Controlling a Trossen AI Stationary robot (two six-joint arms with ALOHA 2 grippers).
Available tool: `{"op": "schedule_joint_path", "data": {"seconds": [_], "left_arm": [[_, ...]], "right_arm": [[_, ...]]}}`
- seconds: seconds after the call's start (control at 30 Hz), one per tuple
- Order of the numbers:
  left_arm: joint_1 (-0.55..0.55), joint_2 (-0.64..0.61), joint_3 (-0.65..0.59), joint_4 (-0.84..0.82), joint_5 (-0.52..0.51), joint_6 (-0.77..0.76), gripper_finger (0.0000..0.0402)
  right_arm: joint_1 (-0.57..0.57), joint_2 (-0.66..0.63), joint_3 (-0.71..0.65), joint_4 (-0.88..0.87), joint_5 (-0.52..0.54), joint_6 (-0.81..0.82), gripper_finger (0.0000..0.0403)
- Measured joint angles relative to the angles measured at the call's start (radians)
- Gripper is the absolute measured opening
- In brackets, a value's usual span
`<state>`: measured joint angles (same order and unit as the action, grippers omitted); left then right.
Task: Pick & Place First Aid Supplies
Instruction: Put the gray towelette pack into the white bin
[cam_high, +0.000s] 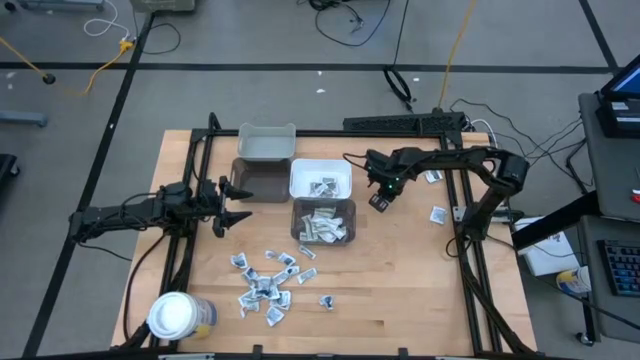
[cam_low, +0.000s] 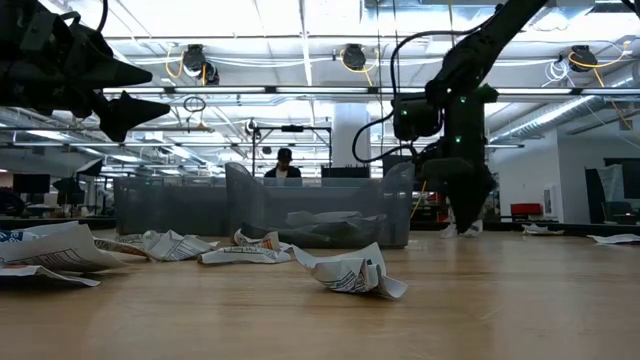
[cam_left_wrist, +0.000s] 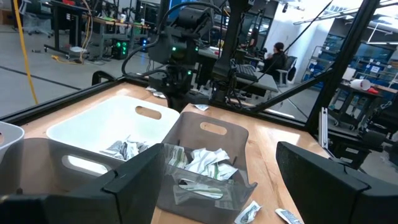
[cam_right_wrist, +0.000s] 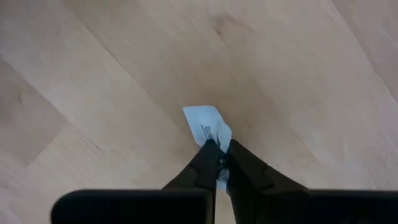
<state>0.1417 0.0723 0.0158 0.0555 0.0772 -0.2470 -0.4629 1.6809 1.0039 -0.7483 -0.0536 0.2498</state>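
My right gripper points down at the table right of the bins, shut on a small white packet with dark print. In the low view it stands just right of the clear bin. Several more first aid packets lie scattered on the wood near the front. Others fill the clear grey bin and the white bin. My left gripper waits open, level, left of the bins, with nothing between its fingers. My right gripper pinches the packet's near edge between its two fingertips, coming from above and pointing down. Most of the packet sticks out past the fingertips, low over the wood. I cannot tell whether it still rests on the table.
A dark grey bin and a light grey bin stand behind the left gripper's reach. A white-lidded jar sits at the front left. Two loose packets lie farther right. A black frame borders the table.
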Motion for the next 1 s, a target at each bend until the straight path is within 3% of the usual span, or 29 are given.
{"op": "schedule_joint_path", "data": {"seconds": [0.6, 0.87, 1.0], "left_arm": [[0.0, 0.0, 0.0, 0.0, 0.0, 0.0, 0.031], [0.0, 0.0, 0.0, 0.0, 0.0, 0.0, 0.031], [0.0, 0.0, 0.0, 0.0, 0.0, 0.0, 0.031]], "right_arm": [[-0.014, -0.078, 0.372, -0.535, 0.0, -0.064, 0.0006], [-0.016, -0.082, 0.398, -0.561, -0.002, -0.111, 0.0006], [0.0, -0.017, 0.467, -0.577, -0.003, -0.142, 0.0006]]}}
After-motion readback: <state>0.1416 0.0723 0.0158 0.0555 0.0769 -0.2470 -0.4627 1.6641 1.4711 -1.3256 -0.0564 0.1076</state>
